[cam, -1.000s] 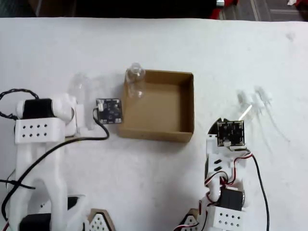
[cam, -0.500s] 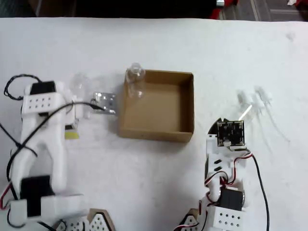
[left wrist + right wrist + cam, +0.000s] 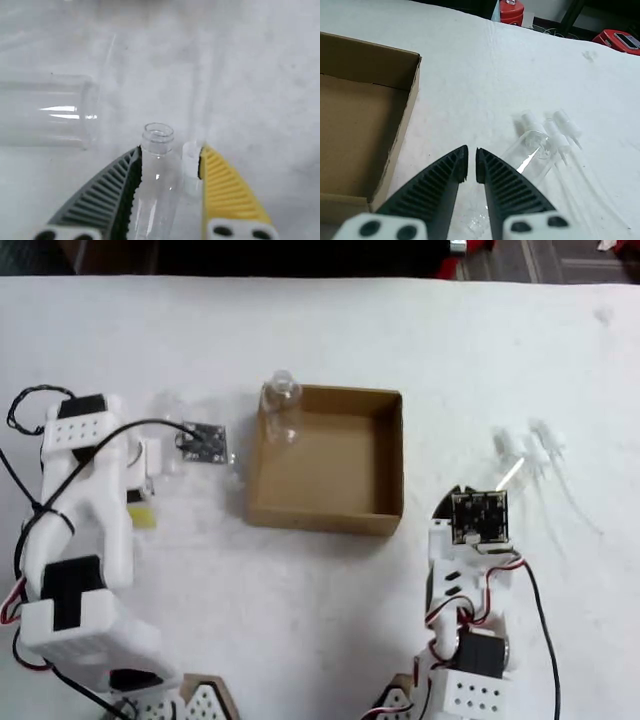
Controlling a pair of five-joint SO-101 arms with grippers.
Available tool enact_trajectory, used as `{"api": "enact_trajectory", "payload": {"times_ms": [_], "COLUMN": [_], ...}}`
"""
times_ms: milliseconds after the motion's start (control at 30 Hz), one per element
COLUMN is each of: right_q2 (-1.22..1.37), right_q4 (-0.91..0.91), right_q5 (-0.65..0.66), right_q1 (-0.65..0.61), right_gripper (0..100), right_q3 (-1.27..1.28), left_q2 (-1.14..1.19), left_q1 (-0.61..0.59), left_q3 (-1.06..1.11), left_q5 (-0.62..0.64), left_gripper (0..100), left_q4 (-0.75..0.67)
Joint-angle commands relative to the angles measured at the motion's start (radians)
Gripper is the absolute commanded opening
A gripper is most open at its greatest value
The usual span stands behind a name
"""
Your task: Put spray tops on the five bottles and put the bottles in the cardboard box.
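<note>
Cardboard box (image 3: 378, 462) sits at the centre of the high view on the white table (image 3: 400, 330). One clear bottle (image 3: 281, 405) is at its upper-left corner; whether it stands inside or against the wall cannot be told. Brown floor shows across the rest of the box. Left gripper (image 3: 171, 150), left of the box in the high view, pinches a second clear bottle (image 3: 156, 172) between its grey and yellow fingers. This bottle's neck is open, with no spray top, and projects just past the fingertips. A small white piece (image 3: 190, 167) is wedged between it and the yellow finger. Another clear bottle (image 3: 45, 110) lies on the table just beyond. Right gripper (image 3: 471, 150), at lower right in the high view, has its fingers nearly pressed together, gripping nothing. The spray tops (image 3: 527, 120) lie near it beside a lying bottle (image 3: 527, 150).
</note>
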Motion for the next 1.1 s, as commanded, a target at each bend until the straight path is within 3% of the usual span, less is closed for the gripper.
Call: {"api": "enact_trajectory", "payload": {"times_ms": [0,1067], "right_q2": [-0.001,-0.001], "right_q4": [-0.018,-0.018], "right_q5": [0.009,0.009], "right_q1": [-0.007,-0.007], "right_gripper": [2.1,2.1], "right_q3": [0.008,0.008], "left_q2": [-0.004,0.021], "left_q1": [0.019,0.021], "left_q3": [-0.051,0.040], "left_q5": [-0.008,-0.008], "left_gripper": [18,18], "left_q4": [0.009,-0.103]}}
